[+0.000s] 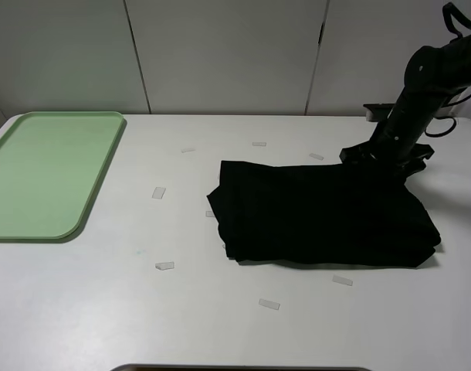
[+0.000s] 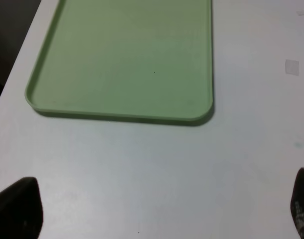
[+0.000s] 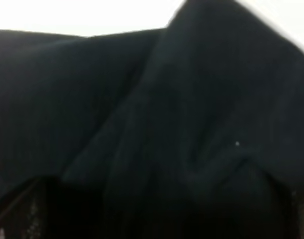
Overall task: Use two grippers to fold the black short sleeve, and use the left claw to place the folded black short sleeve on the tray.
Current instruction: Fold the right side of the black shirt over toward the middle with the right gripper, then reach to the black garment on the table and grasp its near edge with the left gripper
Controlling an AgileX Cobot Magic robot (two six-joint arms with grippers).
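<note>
Ann: While the black short sleeve (image 1: 320, 216) lies folded on the white table (image 1: 143, 325), where is the tray (image 1: 42, 174)?
Ben: Well apart from it, on its left side.
Ann: And the claws?
Ben: The left claw (image 2: 160, 206) hangs by the tray, fingers spread wide. The right gripper (image 3: 147, 214) is at the black short sleeve's far right corner, fingers spread too.

Blurred close-up of the black short sleeve (image 3: 157, 139), creased into soft folds, filling the view; pale bench (image 3: 82, 17) beyond.

Bright even overhead light, soft shadows, overhead view sharp, right wrist view dark and blurred
</note>
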